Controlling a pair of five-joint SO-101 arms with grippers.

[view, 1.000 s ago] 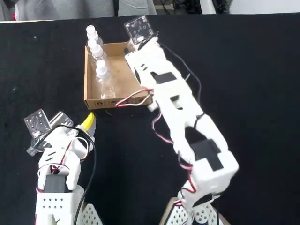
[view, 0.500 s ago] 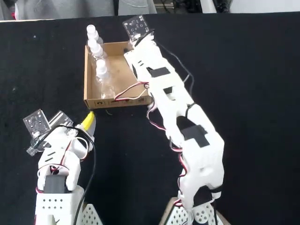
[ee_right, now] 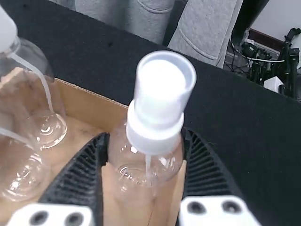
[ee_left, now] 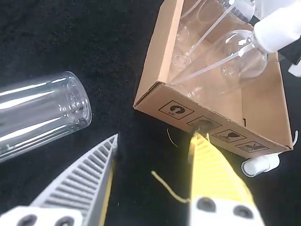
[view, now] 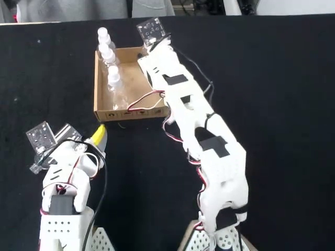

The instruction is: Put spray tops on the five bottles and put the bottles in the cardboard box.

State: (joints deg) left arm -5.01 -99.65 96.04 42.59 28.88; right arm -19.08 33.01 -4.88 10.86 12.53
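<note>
**Holding the fourth bottle at the box's far corner**

Pinched between both fingers of the right claw [ee_right: 145,141], the held bottle [ee_right: 153,125] stands upright with its white spray top already on. The fingers press its clear shoulder from either side, just under the top. That grip looks chosen to keep the bottle vertical so it can go in base first. Its lower part sits inside the box [view: 120,114], at the far right corner. Whether the base touches the floor I cannot tell.

Three bottles [view: 108,55], all topped, stand in a row along the box's left wall. The right side of the box floor is bare, which is probably why this bottle goes to the far right corner, where the fingers have room beside the row.

The left claw [ee_left: 155,136] hangs spread wide with nothing in it, just outside the box's near wall and toward its near left corner. A bare bottle [ee_left: 42,113] lies on its side on the black table [view: 272,78], out from that same corner. Its base is turned toward the box, and it lies beside one finger, not between the two. A loose spray top [ee_left: 260,164] lies on the table, close against the box's near right corner. I judge these two to be the last pair, waiting outside the box until they are joined.
</note>
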